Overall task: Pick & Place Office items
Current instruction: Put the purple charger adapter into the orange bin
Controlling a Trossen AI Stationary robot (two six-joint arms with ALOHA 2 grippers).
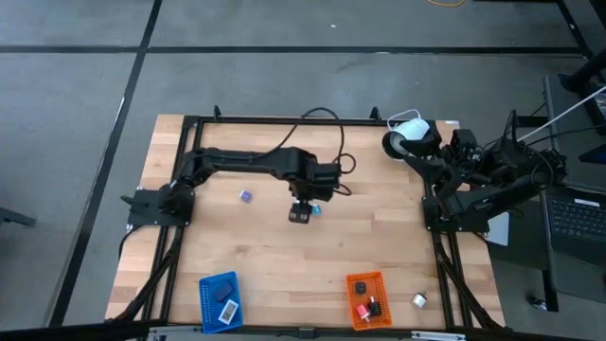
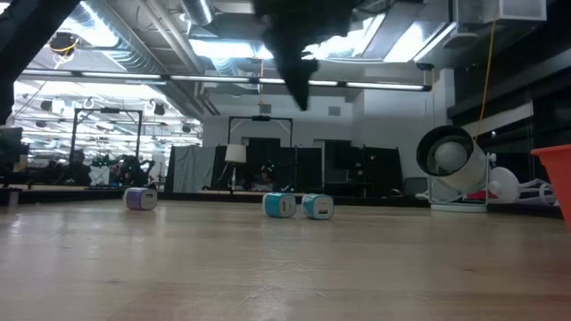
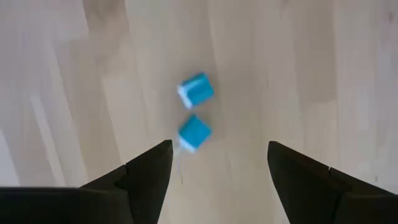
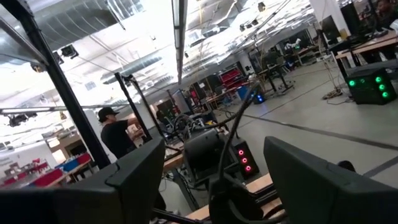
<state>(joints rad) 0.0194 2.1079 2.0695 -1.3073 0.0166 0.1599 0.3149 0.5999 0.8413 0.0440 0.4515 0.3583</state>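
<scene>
From above, the job looks partly done: the blue tray [image 1: 219,300] near the front edge of the desk [image 1: 379,237] holds a couple of flat pieces, and the orange tray [image 1: 367,300] holds small red and black chunks, while four office items lie loose on the wood, a purple chunk [image 1: 244,197] and a pair of light-blue chunks [image 1: 316,209] near the middle, and a small pale piece beside the orange tray. The left pincer [image 1: 300,214] hangs just beside that pair; the right arm is folded at the desk's right edge, next to a white round device [image 1: 411,132]. At desk height the purple chunk [image 2: 140,198] sits well apart from the two light-blue ones [image 2: 298,205], which lie nearly touching, each a stubby block with a white end face; the left arm hangs dark above them. The left wrist view shows the pair [image 3: 195,112] ahead of the spread fingers [image 3: 147,176], nothing held. The right wrist view looks out into the room, where a person stands; the right pincer [image 4: 214,186] is apart and empty.
</scene>
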